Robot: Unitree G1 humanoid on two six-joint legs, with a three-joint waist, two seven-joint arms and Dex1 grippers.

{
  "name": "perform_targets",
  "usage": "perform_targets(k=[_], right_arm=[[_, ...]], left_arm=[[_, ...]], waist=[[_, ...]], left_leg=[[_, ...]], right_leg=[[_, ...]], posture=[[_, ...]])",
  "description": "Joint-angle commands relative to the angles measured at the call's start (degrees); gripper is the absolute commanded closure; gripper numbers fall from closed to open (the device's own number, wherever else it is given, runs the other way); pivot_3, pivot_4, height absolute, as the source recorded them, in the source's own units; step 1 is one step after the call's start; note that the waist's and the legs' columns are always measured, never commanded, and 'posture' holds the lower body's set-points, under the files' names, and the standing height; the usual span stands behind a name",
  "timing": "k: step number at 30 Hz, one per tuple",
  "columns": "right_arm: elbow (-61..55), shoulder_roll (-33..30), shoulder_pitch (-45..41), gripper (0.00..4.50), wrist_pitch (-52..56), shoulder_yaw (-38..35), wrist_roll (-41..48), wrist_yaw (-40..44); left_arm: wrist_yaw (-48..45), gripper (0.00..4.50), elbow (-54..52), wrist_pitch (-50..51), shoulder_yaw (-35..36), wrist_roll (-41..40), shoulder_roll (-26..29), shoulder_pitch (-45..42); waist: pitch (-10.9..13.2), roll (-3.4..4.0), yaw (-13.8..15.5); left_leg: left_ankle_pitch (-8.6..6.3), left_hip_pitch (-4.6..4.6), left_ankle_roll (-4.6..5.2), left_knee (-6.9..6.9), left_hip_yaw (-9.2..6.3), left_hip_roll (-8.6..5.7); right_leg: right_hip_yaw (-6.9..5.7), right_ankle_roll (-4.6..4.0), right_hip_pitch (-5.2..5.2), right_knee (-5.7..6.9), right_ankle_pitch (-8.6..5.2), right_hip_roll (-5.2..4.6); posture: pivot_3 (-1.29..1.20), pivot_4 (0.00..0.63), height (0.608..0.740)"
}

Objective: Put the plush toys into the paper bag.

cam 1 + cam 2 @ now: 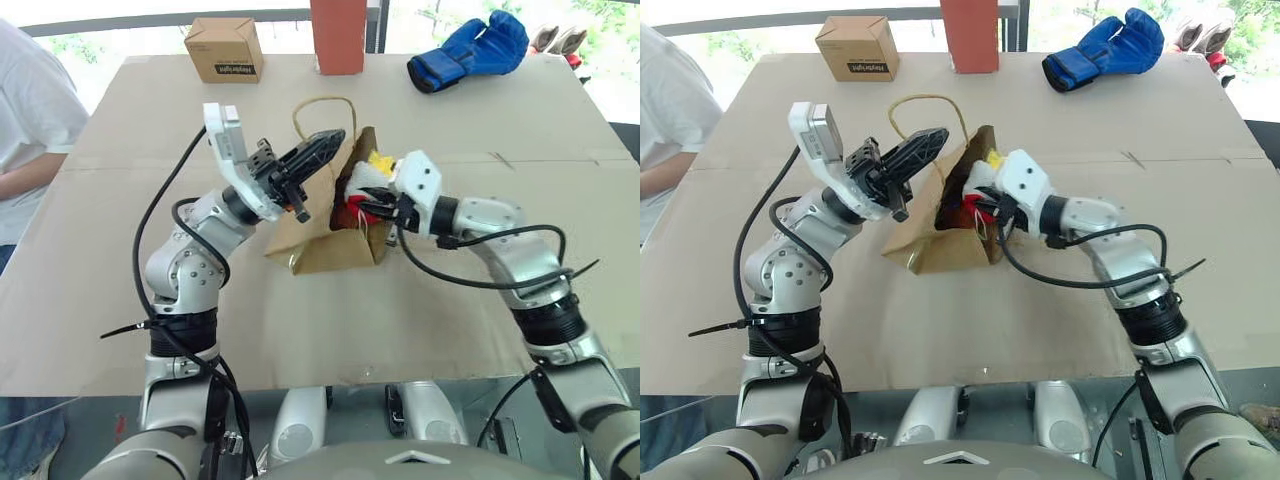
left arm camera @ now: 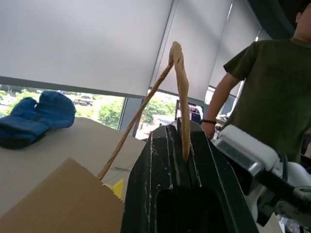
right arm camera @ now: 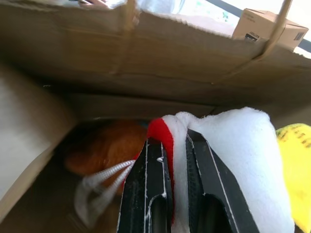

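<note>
we see the surface [image 1: 420,320] covered in brown board, wide and flat. a person in a white shirt [image 1: 30,110] stands at its left edge, and another in a dark green shirt [image 2: 272,82] shows in the left wrist view. the bag [image 1: 335,245] lies near the middle of the surface with its mouth held open. at the far edge sit a red box [image 1: 338,35], a blue glove [image 1: 470,50] to its right and a small cardboard box [image 1: 224,48] to its left, all well apart from the bag. our left tool [image 1: 318,150] is pressed together on a handle [image 2: 182,87], lifting the bag's upper lip. our right tool [image 1: 362,207] pinches the rocket toy [image 3: 233,145] at the bag's mouth, its yellow tip [image 1: 380,160] poking above the rim. deep inside the bag lies the brown toy [image 3: 104,145], beside a white cord loop [image 3: 95,187].
</note>
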Motion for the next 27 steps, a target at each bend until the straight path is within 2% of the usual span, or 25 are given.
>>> perform_targets(k=[1, 5, 8, 14, 18, 22, 25, 27], right_arm=[[6.1, 4.2, -2.8, 4.47, -7.9, 5.0, -3.0, 2.1], [10.0, 6.9, -3.0, 4.47, -11.8, 7.2, -2.8, 6.4], [12.3, 8.9, -3.0, 4.47, -14.0, 7.1, -2.7, 7.1], [23.2, 14.2, -5.0, 4.47, -21.4, 7.7, -6.9, 3.9], [34.1, 17.1, -7.7, 4.47, -29.0, 7.8, -11.8, -1.0], [38.2, 17.9, -7.5, 4.47, -31.7, 7.4, -11.3, 2.1], [34.9, 17.6, -5.5, 3.37, -31.2, 6.4, -8.7, 5.8], [30.6, 16.6, -3.8, 2.41, -30.0, 5.3, -7.6, 6.2]], left_arm=[[0.1, 4.5, -4.2, -0.5, -0.8, 0.1, 0.1, 1.0], [-0.2, 4.5, -4.9, -2.8, -3.5, 5.0, 1.2, 2.9], [0.1, 4.5, -5.1, -3.4, -3.7, 5.5, 0.7, 3.4], [1.4, 4.5, -8.1, -1.0, -3.1, 2.2, -0.8, 5.3], [2.6, 4.5, -10.0, 2.7, -0.1, -4.2, -0.8, 8.1], [0.8, 4.5, -9.1, 3.3, 1.7, -5.0, 1.8, 9.6], [-0.8, 4.5, -7.4, 2.4, 2.1, -4.1, 3.7, 9.6], [-2.3, 4.5, -6.3, 1.4, 2.0, -2.7, 4.8, 9.9]], waist=[[0.0, 0.0, -0.2], [0.0, 0.02, -0.2], [0.0, 0.01, 0.1], [0.0, 0.01, -0.1], [0.0, 0.02, -0.5], [0.0, 0.01, -0.9], [0.0, 0.01, -1.0], [0.0, 0.02, -1.1]], left_leg=[[0.0, 0.0, 0.0, -0.01, 0.02, -0.01], [0.0, 0.02, 0.0, -0.08, 0.04, 0.0], [0.0, 0.0, 0.0, -0.06, 0.03, -0.01], [0.01, 0.05, -0.01, -0.03, 0.05, -0.01], [0.01, 0.08, -0.02, -0.06, 0.06, 0.03], [0.01, 0.07, -0.02, -0.08, 0.05, 0.04], [0.01, 0.09, -0.01, -0.07, 0.07, 0.03], [0.01, 0.09, -0.01, -0.07, 0.07, 0.03]], right_leg=[[0.01, 0.0, 0.0, 0.0, 0.0, -0.01], [0.04, 0.0, -0.04, 0.01, 0.0, 0.0], [0.03, 0.0, -0.04, 0.0, 0.0, -0.01], [0.07, 0.0, -0.02, 0.02, 0.01, -0.01], [0.09, -0.01, -0.04, 0.05, 0.01, 0.03], [0.08, -0.01, -0.04, 0.05, 0.01, 0.03], [0.09, -0.01, -0.01, 0.04, 0.01, 0.03], [0.1, -0.01, -0.01, 0.04, 0.01, 0.02]], posture=[[0.0, 0.15, 0.74], [0.0, 0.15, 0.74], [0.0, 0.15, 0.74], [0.0, 0.15, 0.74], [0.0, 0.15, 0.74], [0.0, 0.15, 0.74], [0.0, 0.15, 0.74], [0.0, 0.15, 0.74]])
